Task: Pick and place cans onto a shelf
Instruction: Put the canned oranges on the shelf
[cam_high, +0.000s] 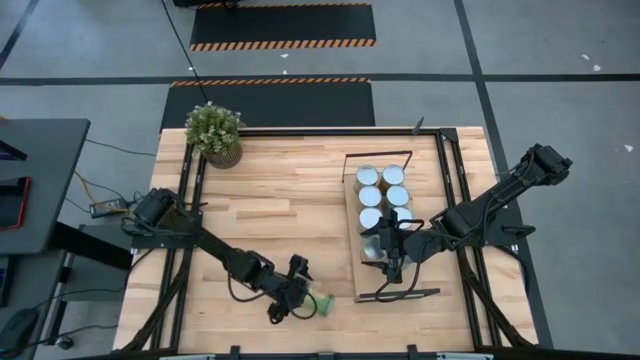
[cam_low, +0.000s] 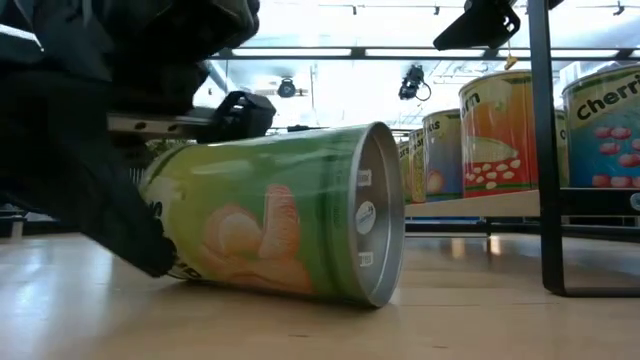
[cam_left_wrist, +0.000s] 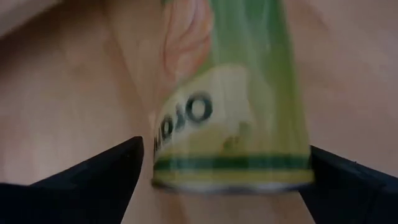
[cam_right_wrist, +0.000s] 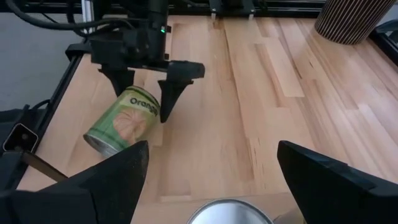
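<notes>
Table (cam_high: 290, 200) plank top | shelf (cam_high: 352, 235) on its right half, cans (cam_high: 382, 185) upright on it | right gripper (cam_high: 392, 262) over shelf's near end, jaws apart, empty | left gripper (cam_right_wrist: 148, 87) jaws apart, straddling green can (cam_right_wrist: 122, 123) lying on its side near the front edge, not clamped

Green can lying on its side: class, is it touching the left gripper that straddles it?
Cannot tell. In the right wrist view the left gripper stands open around the green can, and the left wrist view shows slight gaps beside it, but neither settles contact plainly.
</notes>
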